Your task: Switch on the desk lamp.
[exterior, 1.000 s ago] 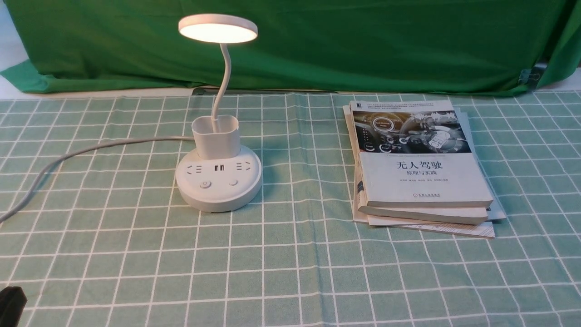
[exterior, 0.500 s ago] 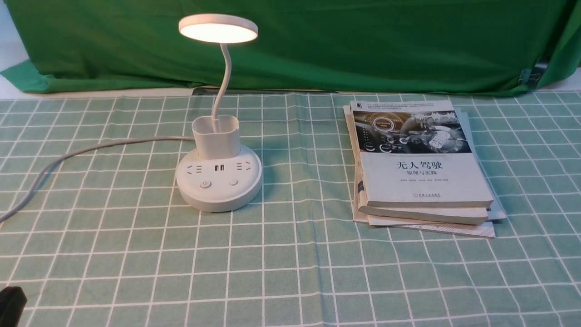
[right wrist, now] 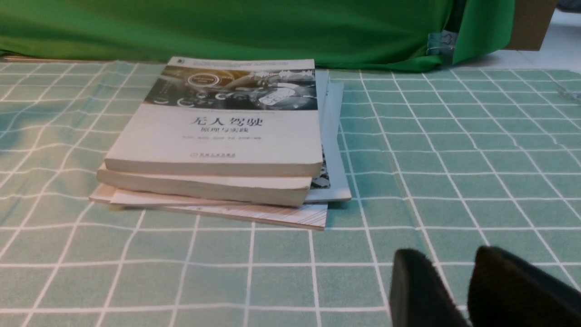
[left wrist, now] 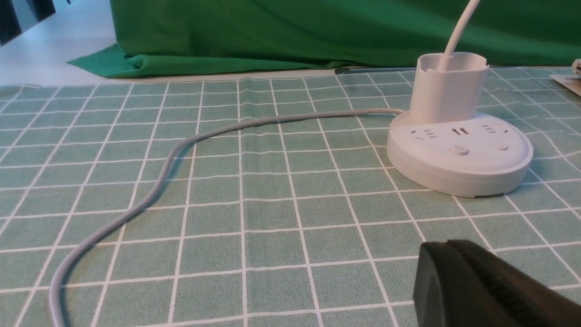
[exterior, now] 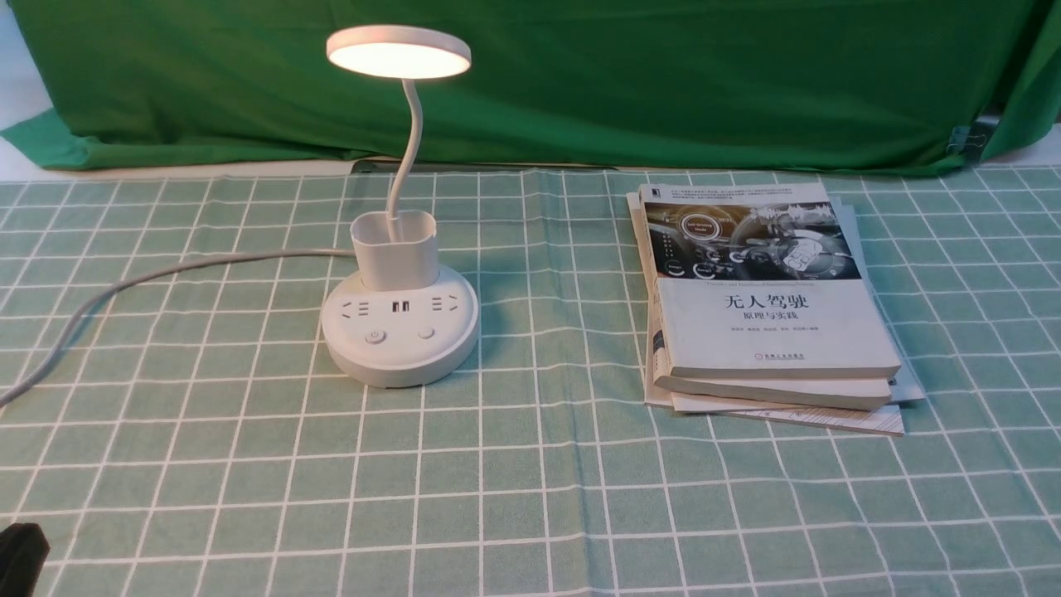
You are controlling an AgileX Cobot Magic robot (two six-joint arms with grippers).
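"Right, surroundings first?"

"Book stack (exterior: 771, 332) on the right, covers up, thinner volumes jutting from beneath. Grey cable (exterior: 178, 267) curves from the lamp's holder area toward the near left, lying across that side of the cloth."

"Edges, room?"

"Checked tablecloth (exterior: 514, 464) spans the space between lamp and books, and the near stretch too; faint creases. Green drape (exterior: 580, 83) hangs along the far edge, a clip (exterior: 970, 139) on it at far right."

"Grippers?"

"Left gripper (left wrist: 447, 249): fingertips together, gripping only itself, at the near left corner. Right gripper (right wrist: 447, 261): fingertips parted by a modest gap, only air between; seen in its wrist view."

"And the desk lamp?"

"Desk lamp (exterior: 400, 332) left of centre, toward the far side, upright. White round base, sockets, two buttons on the near part; cup-shaped holder behind. Thin curved neck, flat disc head, underside glowing warm white. Lamp is on; both grippers well apart from it."
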